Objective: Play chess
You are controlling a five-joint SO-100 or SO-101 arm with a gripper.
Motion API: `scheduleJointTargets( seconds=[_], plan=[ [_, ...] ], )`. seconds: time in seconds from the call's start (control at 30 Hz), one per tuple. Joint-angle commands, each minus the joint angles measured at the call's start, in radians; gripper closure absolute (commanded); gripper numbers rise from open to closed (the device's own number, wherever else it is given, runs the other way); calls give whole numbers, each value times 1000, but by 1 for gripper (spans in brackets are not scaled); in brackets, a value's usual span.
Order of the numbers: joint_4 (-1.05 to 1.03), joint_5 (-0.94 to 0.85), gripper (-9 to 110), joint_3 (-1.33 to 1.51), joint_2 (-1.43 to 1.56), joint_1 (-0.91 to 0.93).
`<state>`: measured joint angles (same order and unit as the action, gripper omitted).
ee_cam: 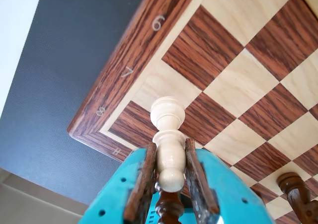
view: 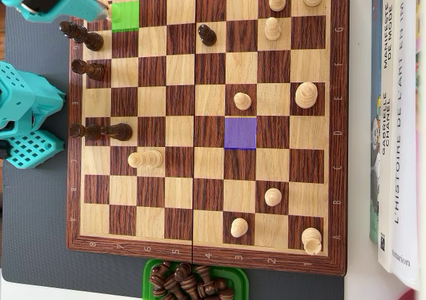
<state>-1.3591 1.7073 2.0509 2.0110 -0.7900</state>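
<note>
A green tray (view: 150,281) at the chessboard's (view: 206,250) lower edge in the overhead view holds a heap of dark chess pieces (view: 188,281), while the turquoise gripper (ee_cam: 170,182) hangs over the board's corner near the green-marked square (view: 124,15), its jaws closed on a light chess piece (ee_cam: 167,139)
</note>
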Motion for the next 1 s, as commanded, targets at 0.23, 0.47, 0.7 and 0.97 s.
scheduleJointTargets(
  seconds=[0.23,0.47,0.7,0.97],
  plan=[
    [38,43,95,-5,-5,-51],
    [37,40,95,-12,-66,-51],
    [37,41,95,-15,-87,-48],
    [38,43,94,-17,-87,-41]
  ],
)
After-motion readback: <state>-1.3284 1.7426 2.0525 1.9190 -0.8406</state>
